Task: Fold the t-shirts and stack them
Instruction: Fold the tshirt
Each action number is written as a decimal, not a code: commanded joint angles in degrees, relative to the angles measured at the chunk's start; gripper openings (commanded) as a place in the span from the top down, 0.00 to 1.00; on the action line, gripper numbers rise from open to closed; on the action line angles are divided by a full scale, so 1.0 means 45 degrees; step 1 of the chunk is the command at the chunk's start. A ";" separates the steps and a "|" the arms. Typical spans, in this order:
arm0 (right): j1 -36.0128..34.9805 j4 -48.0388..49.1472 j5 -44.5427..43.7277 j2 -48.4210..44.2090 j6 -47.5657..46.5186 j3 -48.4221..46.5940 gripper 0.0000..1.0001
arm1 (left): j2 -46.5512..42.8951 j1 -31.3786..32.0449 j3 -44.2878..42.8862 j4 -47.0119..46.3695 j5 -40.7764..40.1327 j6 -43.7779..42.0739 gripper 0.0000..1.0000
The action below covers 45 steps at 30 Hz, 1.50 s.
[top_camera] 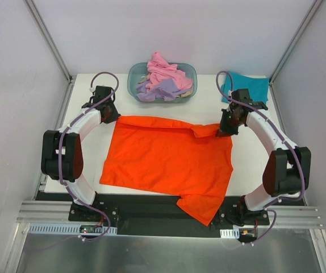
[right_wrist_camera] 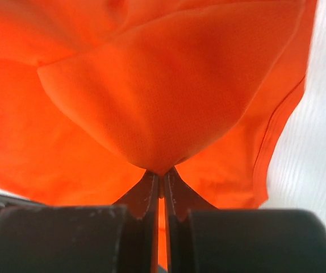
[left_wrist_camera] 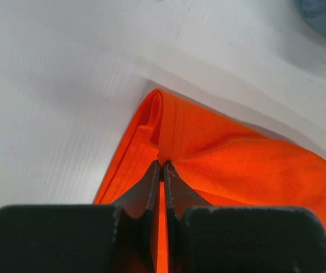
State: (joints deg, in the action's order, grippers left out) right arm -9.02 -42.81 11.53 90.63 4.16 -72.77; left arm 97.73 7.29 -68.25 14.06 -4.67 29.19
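Top: bright orange cloth t-shirt (top_camera: pixel 168 159) spread mid-table, near sleeve overhanging the front edge; its fold looks barely begun. Teal tee (top_camera: pixel 248 86) flat at far right. Pink tee (top_camera: pixel 162 68) and lavender tee (top_camera: pixel 158 91) wait in translucent blue-grey oval tub (top_camera: pixel 132 77). Bare white table (top_camera: pixel 89 153) flanks the shirt.
Left wrist: left gripper (left_wrist_camera: pixel 162 165) pinched tight on the hem corner.
Right wrist: right gripper (right_wrist_camera: pixel 162 172) clamped on bunched orange cloth.

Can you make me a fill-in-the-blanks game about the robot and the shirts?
The left gripper and right gripper both pinch the orange t-shirt, spread on the white ___.
In the tub, a lavender t-shirt sits with a ___ one.
The teal t-shirt lies by the ___ arm.
Missing words: table, pink, right.
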 commanded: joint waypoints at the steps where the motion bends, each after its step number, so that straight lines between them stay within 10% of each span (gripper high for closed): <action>1: -0.0535 -0.1599 0.0095 -0.0861 0.0617 0.1033 0.97 | -0.1072 -0.0057 0.0907 0.0292 0.0022 0.0134 1.00; 19: -0.1180 -0.2440 -0.0376 -0.0628 0.0775 0.2480 0.78 | -0.1562 -0.0038 0.1534 0.3065 -0.1503 0.0662 0.96; 22: -0.1219 -0.2850 -0.0217 -0.0861 0.0404 0.2520 0.53 | -0.1815 -0.0038 0.1456 0.3280 -0.1327 0.0486 0.75; 23: -0.1238 -0.2831 -0.0296 -0.1037 0.0209 0.2461 0.42 | -0.1913 -0.0038 0.1417 0.3397 -0.1094 0.0447 0.46; 24: -0.1239 -0.2812 -0.0509 -0.1193 0.0150 0.2364 0.02 | -0.2030 -0.0018 0.1397 0.3398 -0.0976 0.0428 0.37; 28: -0.1200 -0.2500 -0.0668 -0.1644 0.0013 0.1274 0.03 | -0.2907 -0.0038 0.1260 0.3398 -0.0001 0.0428 0.01; 37: -0.0692 -0.0196 0.0581 -0.0046 0.0538 0.0450 0.03 | -0.1705 -0.0038 0.0089 0.2443 0.3531 0.0564 0.01; 45: -0.0009 0.0531 -0.0177 0.2962 0.0209 -0.0934 0.03 | 0.0933 -0.0096 -0.0712 0.1914 0.3225 0.0895 0.01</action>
State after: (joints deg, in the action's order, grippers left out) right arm -10.76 -41.93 12.88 98.91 6.15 -71.75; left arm 96.95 7.29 -68.40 23.44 8.93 32.23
